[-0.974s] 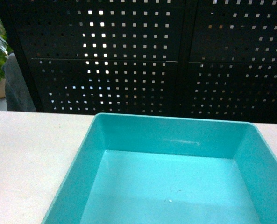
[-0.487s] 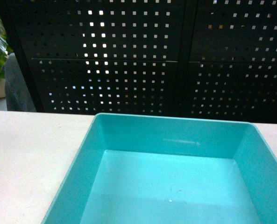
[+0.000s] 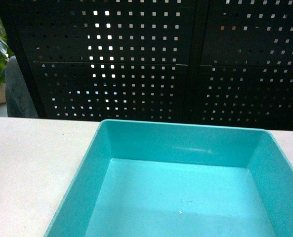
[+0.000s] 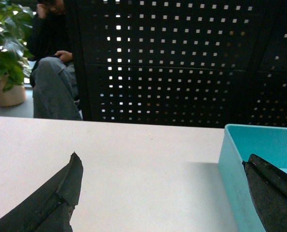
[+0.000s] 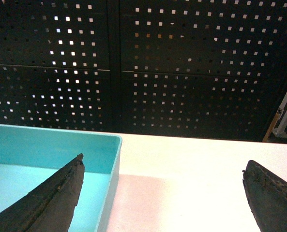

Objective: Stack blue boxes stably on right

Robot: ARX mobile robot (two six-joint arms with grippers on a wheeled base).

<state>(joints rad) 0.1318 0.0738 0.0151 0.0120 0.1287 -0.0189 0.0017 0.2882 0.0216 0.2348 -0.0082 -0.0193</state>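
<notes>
turquoise tub (image 3: 186, 192) sits near-centre on white table (image 3: 27, 163), empty | L gripper (image 4: 158, 193) jaws apart, short of tub's left wall | R gripper (image 5: 162, 193) jaws apart, short of right wall | risk: uneven pinch w/ smooth walls → tub may tilt/slip, stack ends crooked

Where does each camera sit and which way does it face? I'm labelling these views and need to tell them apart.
Head: on the robot, slanting down onto the light turquoise open-top plastic tub on the white table, black perforated metal panel behind; no arm shows.
Left wrist: low over the table, facing the panel; two dark fingers open in the air, the tub's left wall beyond them.
Right wrist: the same, with the tub's right wall beyond the fingers.
All three share the tub, table and panel.
</notes>
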